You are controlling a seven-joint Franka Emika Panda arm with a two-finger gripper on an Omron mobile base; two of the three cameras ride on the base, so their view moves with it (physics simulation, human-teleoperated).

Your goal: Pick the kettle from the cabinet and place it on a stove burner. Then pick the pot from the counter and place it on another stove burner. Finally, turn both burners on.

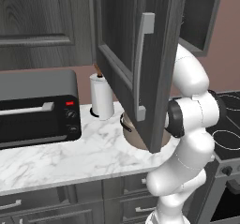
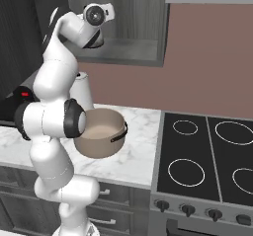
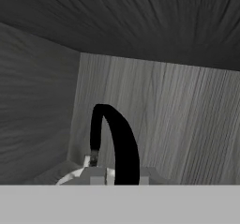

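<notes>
On the left of the left base view a black toaster oven (image 1: 37, 110) sits on the counter (image 1: 70, 157), with a white paper-towel roll (image 1: 101, 96) standing upright to its right. Next comes the cabinet (image 1: 154, 54), its door swung open toward the camera with the long silver bar handle (image 1: 143, 63) running vertically. The pot (image 2: 101, 131) sits on the marble below it, mouth up, one dark side handle facing the cooktop (image 2: 207, 156), whose white rings lie bare at the right. The arm reaches up into the cabinet. In the hand view, the kettle (image 3: 77, 177) sits low inside, its black handle (image 3: 117, 143) arching up and running toward the camera. The gripper's fingers are apart, with the kettle's handle between them.
</notes>
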